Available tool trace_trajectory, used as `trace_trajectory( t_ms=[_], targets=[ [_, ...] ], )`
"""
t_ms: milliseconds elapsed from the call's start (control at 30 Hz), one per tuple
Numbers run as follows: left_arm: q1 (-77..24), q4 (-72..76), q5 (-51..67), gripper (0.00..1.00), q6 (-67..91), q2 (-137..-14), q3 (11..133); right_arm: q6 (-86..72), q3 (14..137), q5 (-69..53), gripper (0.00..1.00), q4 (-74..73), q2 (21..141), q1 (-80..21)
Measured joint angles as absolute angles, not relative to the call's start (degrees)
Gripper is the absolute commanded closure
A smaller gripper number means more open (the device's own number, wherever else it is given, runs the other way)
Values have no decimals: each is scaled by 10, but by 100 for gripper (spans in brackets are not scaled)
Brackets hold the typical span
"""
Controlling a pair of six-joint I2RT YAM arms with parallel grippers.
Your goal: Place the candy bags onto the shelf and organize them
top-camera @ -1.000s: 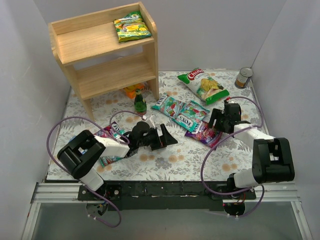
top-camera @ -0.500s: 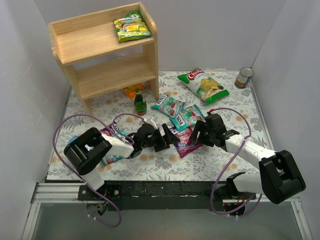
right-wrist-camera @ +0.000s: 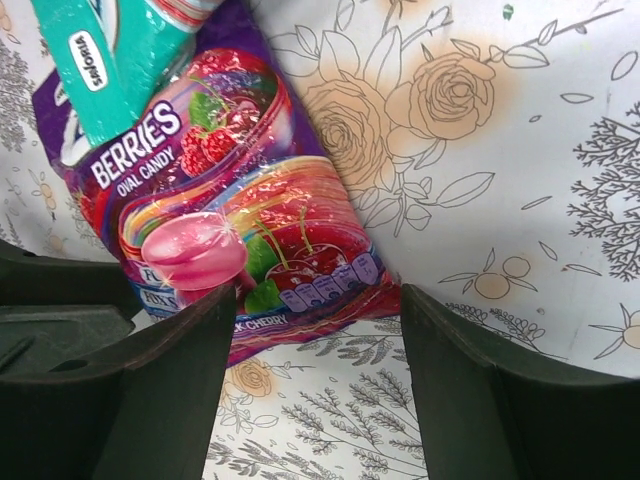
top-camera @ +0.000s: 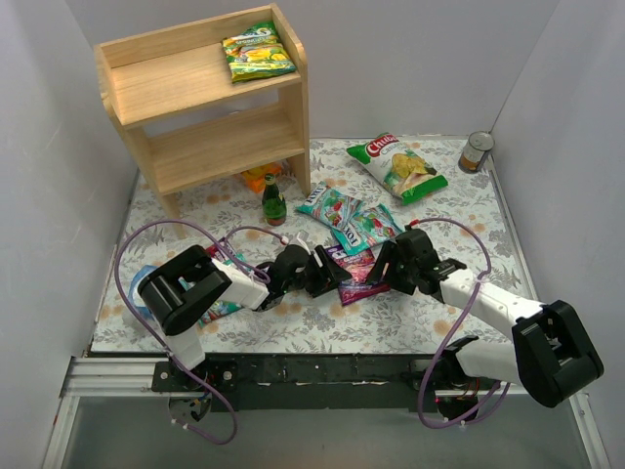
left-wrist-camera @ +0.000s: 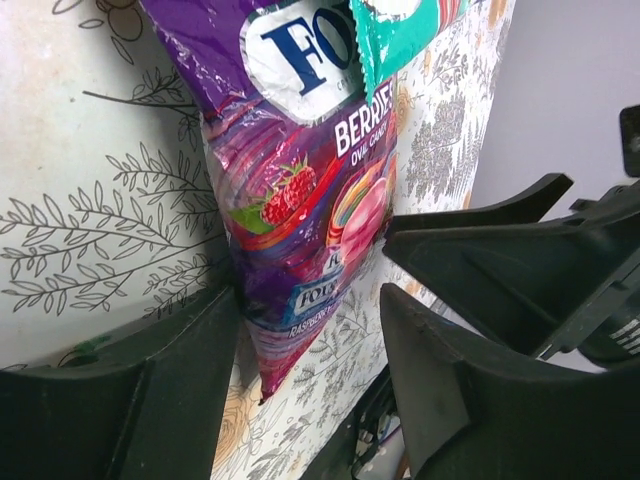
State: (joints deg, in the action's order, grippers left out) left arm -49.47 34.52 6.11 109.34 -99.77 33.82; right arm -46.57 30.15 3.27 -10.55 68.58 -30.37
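**Two grippers, one purple bag**

Left gripper (left-wrist-camera: 310, 300) first: jaws spread wide, nothing clamped. The lower corner of the purple candy bag (left-wrist-camera: 300, 200) lies flat on the table (left-wrist-camera: 90, 200) right between the fingers, its edge against the finger on the left of the wrist view.

Right gripper (right-wrist-camera: 318, 295) comes at it from the other side, jaws just as wide. The bag's cherry-printed lower edge sits between its fingertips, with no squeeze on it. From above, the two grippers are almost nose to nose, with this one bag between them.

Just past both sets of fingertips, a teal candy bag (right-wrist-camera: 110, 60) overlaps the purple one's top corner, and a second teal bag (top-camera: 325, 205) lies just beyond that. Back behind the left gripper, other candy bags (top-camera: 211, 311) peek out from under its arm.

Farther ahead of the left gripper stands a green bottle (top-camera: 273, 202), then the shelf (top-camera: 195, 147) with a yellow-green candy bag (top-camera: 258, 51) on its top tier. Well beyond the right gripper lie a chip bag (top-camera: 395, 166) and, in the far corner, a can (top-camera: 477, 151).
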Motion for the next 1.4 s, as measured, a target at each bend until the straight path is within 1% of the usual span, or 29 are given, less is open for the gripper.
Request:
trace_trajectory(
  t_ms=[67, 167, 200, 267, 300, 333, 433, 500, 667, 833, 933, 967, 1200, 1400],
  targets=[
    [-495, 345, 59, 44, 1096, -1002, 344, -466, 295, 32, 28, -106, 686, -304],
    [-495, 340, 53, 50, 1094, -1009, 354, -466, 290, 29, 29, -105, 681, -303],
    [-495, 333, 51, 58, 1092, -1011, 359, -466, 287, 26, 29, -102, 678, -304],
    [-495, 320, 46, 66, 1084, -1014, 368, -467, 282, 24, 30, -98, 676, -303],
    [-495, 316, 43, 72, 1082, -1017, 370, -467, 282, 23, 30, -97, 675, -303],
    [-495, 309, 40, 81, 1077, -1020, 373, -467, 282, 19, 30, -96, 675, -303],
    [-495, 290, 32, 95, 1070, -1020, 377, -468, 280, 10, 30, -93, 675, -304],
    [-495, 284, 26, 99, 1067, -1020, 380, -468, 279, 6, 30, -93, 675, -304],
    [-496, 255, 13, 100, 1054, -1008, 385, -468, 279, 11, 28, -105, 661, -304],
    [-496, 182, 6, 100, 1003, -967, 396, -467, 284, 37, 25, -136, 625, -304],
    [-496, 120, -1, 100, 956, -925, 406, -465, 297, 64, 16, -162, 598, -304],
    [-496, 99, -3, 100, 941, -909, 411, -464, 303, 75, 4, -171, 587, -304],
    [-496, -69, -25, 100, 840, -787, 496, -457, 337, 141, 4, -201, 526, -304],
    [-496, -139, -36, 100, 793, -692, 568, -448, 340, 158, 3, -209, 512, -304]
  ],
)
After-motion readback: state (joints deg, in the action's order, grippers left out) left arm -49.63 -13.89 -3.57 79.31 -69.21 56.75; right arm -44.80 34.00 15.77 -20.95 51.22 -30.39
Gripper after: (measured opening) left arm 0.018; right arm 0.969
